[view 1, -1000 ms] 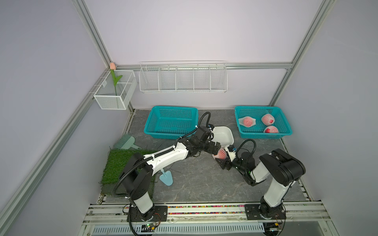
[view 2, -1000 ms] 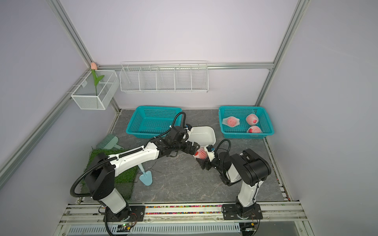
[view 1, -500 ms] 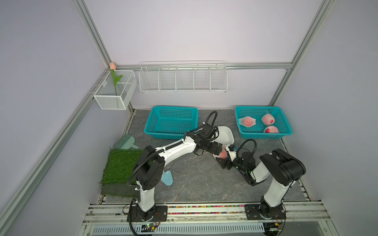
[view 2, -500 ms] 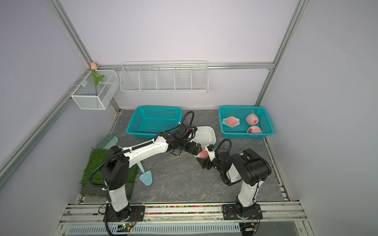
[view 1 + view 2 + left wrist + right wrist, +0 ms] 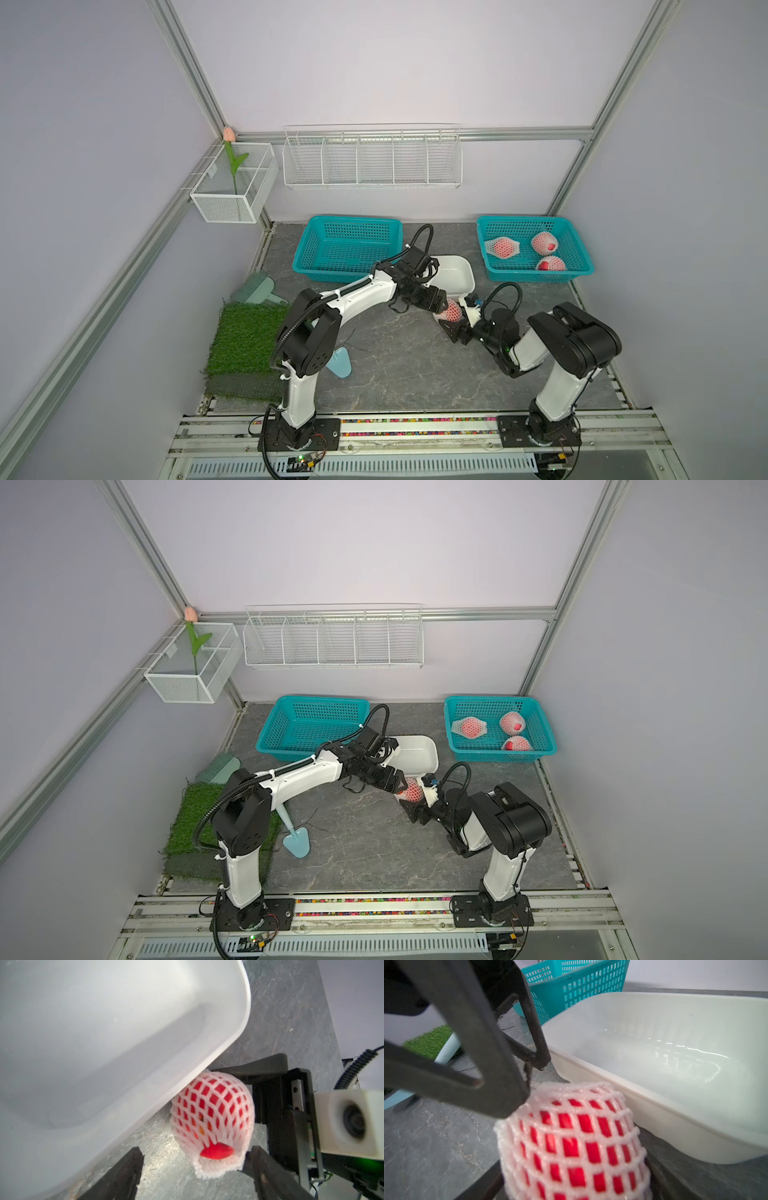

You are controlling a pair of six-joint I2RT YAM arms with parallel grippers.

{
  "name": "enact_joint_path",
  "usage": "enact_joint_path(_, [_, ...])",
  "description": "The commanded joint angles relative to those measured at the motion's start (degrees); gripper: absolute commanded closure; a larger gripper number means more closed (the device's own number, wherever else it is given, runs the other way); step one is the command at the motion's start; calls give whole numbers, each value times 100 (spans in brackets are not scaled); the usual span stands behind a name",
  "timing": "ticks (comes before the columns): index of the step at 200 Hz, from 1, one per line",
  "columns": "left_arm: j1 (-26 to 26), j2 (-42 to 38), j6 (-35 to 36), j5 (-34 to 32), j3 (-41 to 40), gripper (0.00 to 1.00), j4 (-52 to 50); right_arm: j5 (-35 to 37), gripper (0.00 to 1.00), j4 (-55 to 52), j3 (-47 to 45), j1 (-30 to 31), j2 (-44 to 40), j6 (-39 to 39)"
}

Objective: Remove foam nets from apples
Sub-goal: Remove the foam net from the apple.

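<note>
One red apple (image 5: 216, 1151) wrapped in a white foam net (image 5: 212, 1109) sits beside the white tub, seen in both top views (image 5: 451, 311) (image 5: 413, 791). My right gripper (image 5: 457, 321) (image 5: 571, 1178) is shut on this netted apple, a finger on each side. My left gripper (image 5: 195, 1153) (image 5: 439, 304) is open at the net's open end, where bare apple skin shows. One of its fingers (image 5: 257, 1159) touches the net's rim; the other stands apart over the table. Three more netted apples (image 5: 502, 247) (image 5: 544, 242) (image 5: 550, 264) lie in the right teal basket (image 5: 540, 276).
The white tub (image 5: 455, 276) (image 5: 654, 1053) stands just behind the held apple. A teal basket (image 5: 345, 219) holding nothing is at the back left. A grass mat (image 5: 245, 336), a pale blue scoop (image 5: 340, 366) and a green dustpan (image 5: 255, 289) lie at the left.
My left arm has swung right and down to the netted apple, and its jaws have narrowed a little around the net's end. The right gripper has kept still with the apple.
</note>
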Motion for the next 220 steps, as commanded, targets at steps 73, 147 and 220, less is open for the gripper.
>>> enact_joint_path(73, [-115,522,44,546,460,35,-471,-59,14,-82,109,-22,-120,22])
enact_joint_path(147, [-184,614,52,402,671,68,-547,-76,7,-289,126,-5,-303,-47])
enact_joint_path(220, [-185,471,301,243,743,90,-857,-147,11,-2570,537,95,-1794,-650])
